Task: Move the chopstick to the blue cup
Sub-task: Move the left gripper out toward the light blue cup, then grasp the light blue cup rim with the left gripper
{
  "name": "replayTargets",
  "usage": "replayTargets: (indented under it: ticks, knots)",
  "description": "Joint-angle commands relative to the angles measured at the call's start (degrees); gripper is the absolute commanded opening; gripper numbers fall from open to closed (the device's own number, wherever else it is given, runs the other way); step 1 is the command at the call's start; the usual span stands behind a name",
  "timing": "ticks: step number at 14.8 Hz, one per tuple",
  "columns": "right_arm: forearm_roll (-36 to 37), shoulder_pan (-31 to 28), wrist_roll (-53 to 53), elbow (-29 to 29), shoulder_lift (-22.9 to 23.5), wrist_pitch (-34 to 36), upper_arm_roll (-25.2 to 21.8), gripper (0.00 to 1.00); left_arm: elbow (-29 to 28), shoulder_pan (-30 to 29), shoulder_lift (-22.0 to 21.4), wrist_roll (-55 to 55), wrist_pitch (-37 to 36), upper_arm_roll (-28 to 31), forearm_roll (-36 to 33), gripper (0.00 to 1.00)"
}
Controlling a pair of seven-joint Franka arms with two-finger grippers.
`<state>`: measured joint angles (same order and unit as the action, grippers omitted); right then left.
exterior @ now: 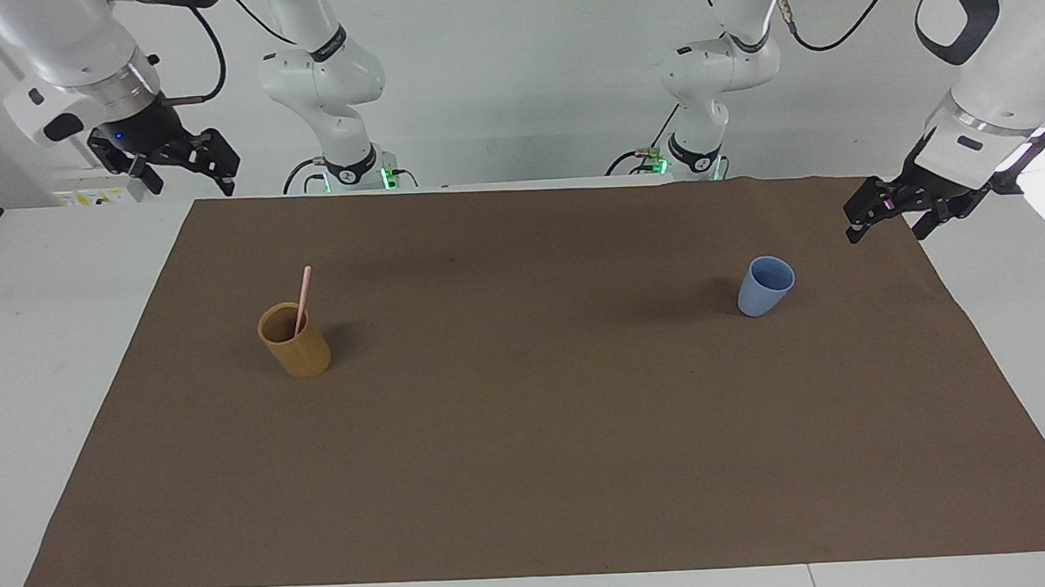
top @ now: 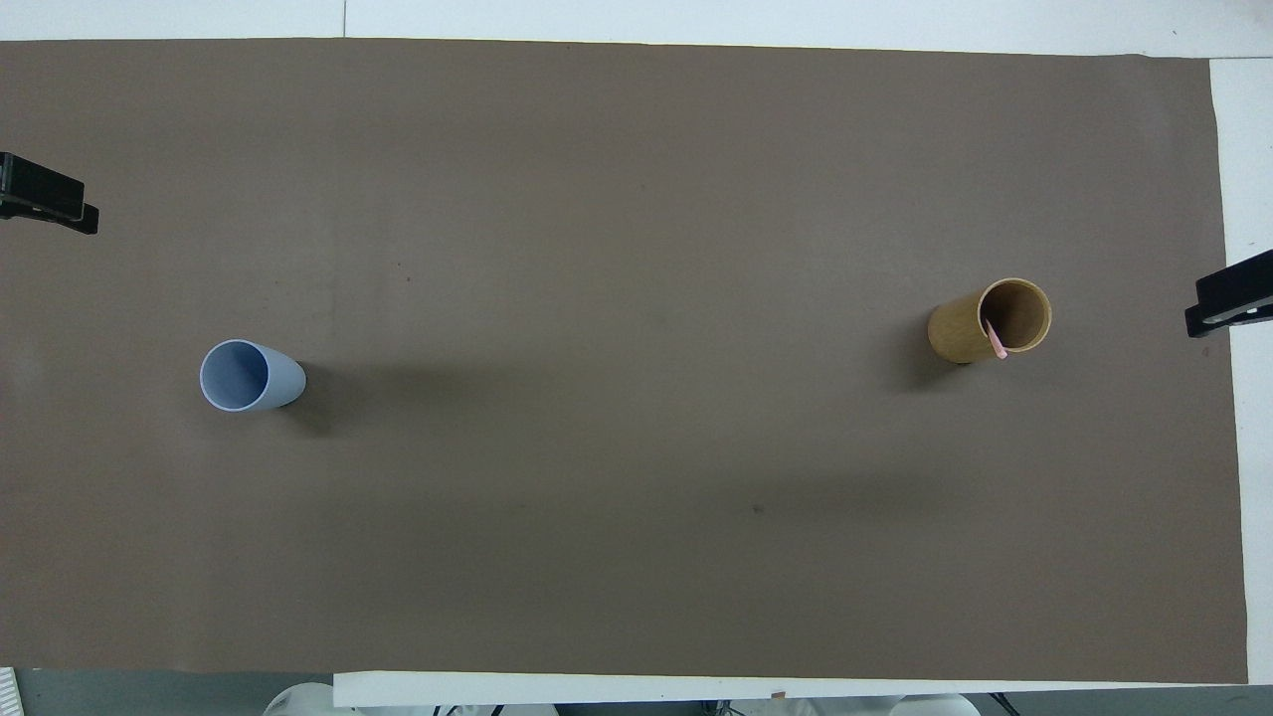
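Brown paper (exterior: 529,434) covered the table. Right tool (exterior: 189,163) hung open, up beside the chopstick (exterior: 303,294); left tool (exterior: 889,216) open too. Light, stiff, slippery chopstick: pinch its exposed top.

My left arm (exterior: 971,62) raised at its own end, wrist tipped downward, left gripper (exterior: 890,217) hung empty with jaws parted, my right arm (exterior: 80,57) likewise lifted, right gripper (exterior: 191,167) empty, jaws apart.
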<state>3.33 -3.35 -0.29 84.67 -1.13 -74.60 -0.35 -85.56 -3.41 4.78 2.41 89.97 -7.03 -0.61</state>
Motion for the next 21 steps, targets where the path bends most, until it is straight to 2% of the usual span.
replayTargets:
  ticks: [1, 4, 9, 12, 16, 18, 21]
  knots:
    - [-0.8, -0.3, -0.7, 1.6, -1.3, -0.6, -0.2, 1.00, 0.0, 0.2, -0.6, 1.0, -0.8, 0.3, -0.1, 1.00]
    - [-0.8, -0.3, -0.7, 1.6, -1.3, -0.6, -0.2, 1.00, -0.6, 0.2, -0.8, 0.9, -1.3, 0.3, 0.0, 1.00]
    - [-0.8, -0.3, -0.7, 1.6, -1.3, -0.5, -0.2, 1.00, -14.3, 0.5, -8.1, -1.3, 0.8, 0.2, 0.1, 1.00]
    - [-0.8, -0.3, -0.7, 1.6, -1.3, -0.6, -0.2, 1.00, -20.0, -0.4, -10.8, -5.1, 3.5, -0.1, 0.2, 1.00]
    - [-0.8, -0.3, -0.7, 1.6, -1.3, -0.6, -0.2, 1.00, -19.7, 0.3, -10.6, 0.3, 4.7, 0.0, 0.7, 1.00]
    - [-0.8, -0.3, -0.7, 1.6, -1.3, -0.6, -0.2, 1.00, -21.4, 0.7, -10.8, 0.1, 7.6, 0.0, 0.7, 1.00]
    - [-0.8, -0.3, -0.7, 1.6, -1.3, -0.6, -0.2, 1.00, -30.9, 0.8, -12.3, -3.1, 15.1, 0.0, 0.7, 1.00]
